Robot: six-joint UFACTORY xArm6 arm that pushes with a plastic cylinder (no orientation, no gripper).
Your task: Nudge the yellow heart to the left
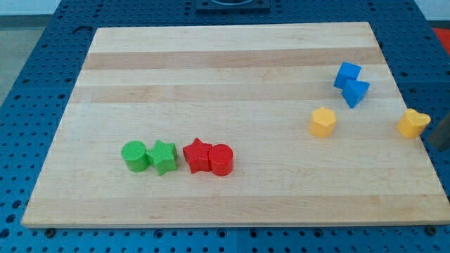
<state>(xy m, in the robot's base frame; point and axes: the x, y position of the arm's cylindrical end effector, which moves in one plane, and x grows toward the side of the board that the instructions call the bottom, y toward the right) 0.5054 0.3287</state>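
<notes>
The yellow heart lies near the right edge of the wooden board. A dark blurred shape at the view's right edge is my rod. My tip sits just right of the heart and slightly below it, very close to it or touching; I cannot tell which. Most of the rod is cut off by the frame.
A yellow hexagon block lies left of the heart. A blue cube and a blue triangular block touch each other above it. At lower left stand a green cylinder, green star, red star and red cylinder.
</notes>
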